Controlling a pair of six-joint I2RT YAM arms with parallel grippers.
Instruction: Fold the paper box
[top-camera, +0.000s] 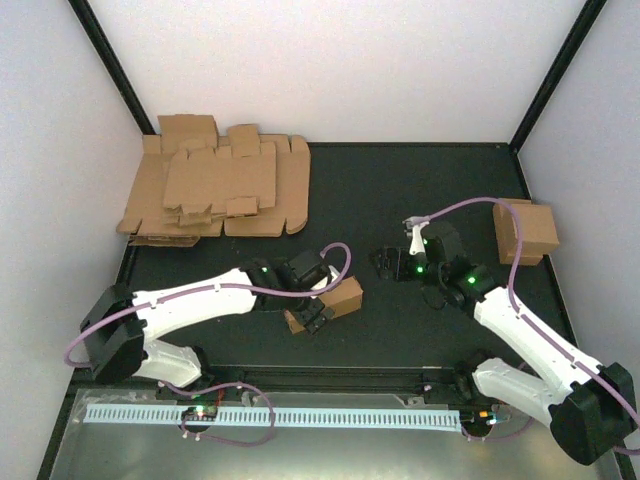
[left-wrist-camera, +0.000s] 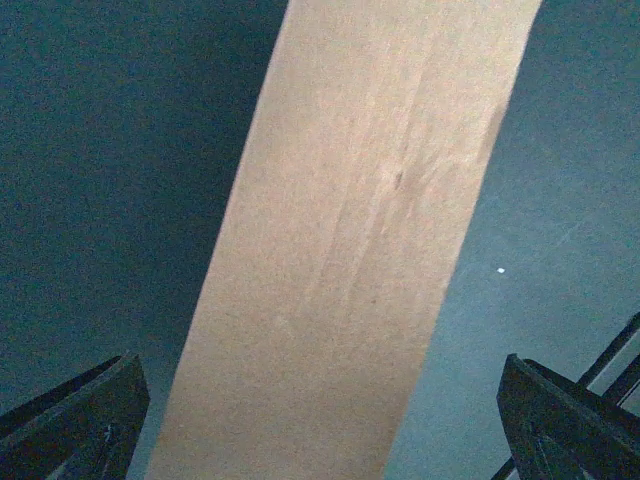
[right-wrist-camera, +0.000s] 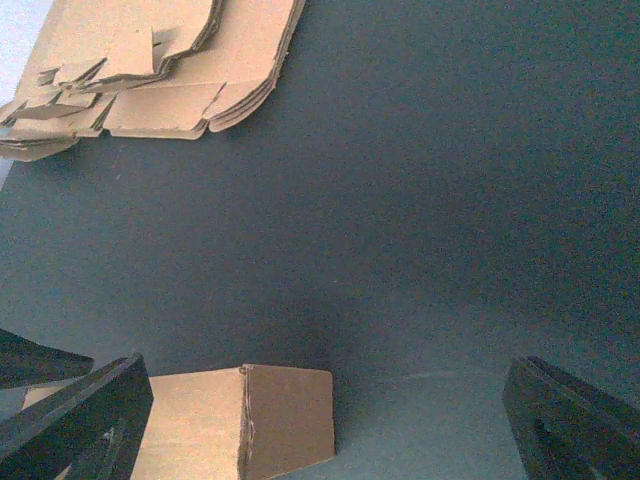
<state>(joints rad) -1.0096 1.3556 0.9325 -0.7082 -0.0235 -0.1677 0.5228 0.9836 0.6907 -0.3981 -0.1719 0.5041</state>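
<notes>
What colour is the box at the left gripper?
Paper box: plain brown, clearest in left wrist view.

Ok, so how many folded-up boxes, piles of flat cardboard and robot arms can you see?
folded boxes: 2, the paper box and a second box
pile of flat cardboard: 1 (I cannot tell how many sheets are in it)
robot arms: 2, left arm and right arm
total: 5

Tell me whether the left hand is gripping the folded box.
No, the left hand's fingers stand wide apart, with dark mat showing between each and the paper box.
</notes>
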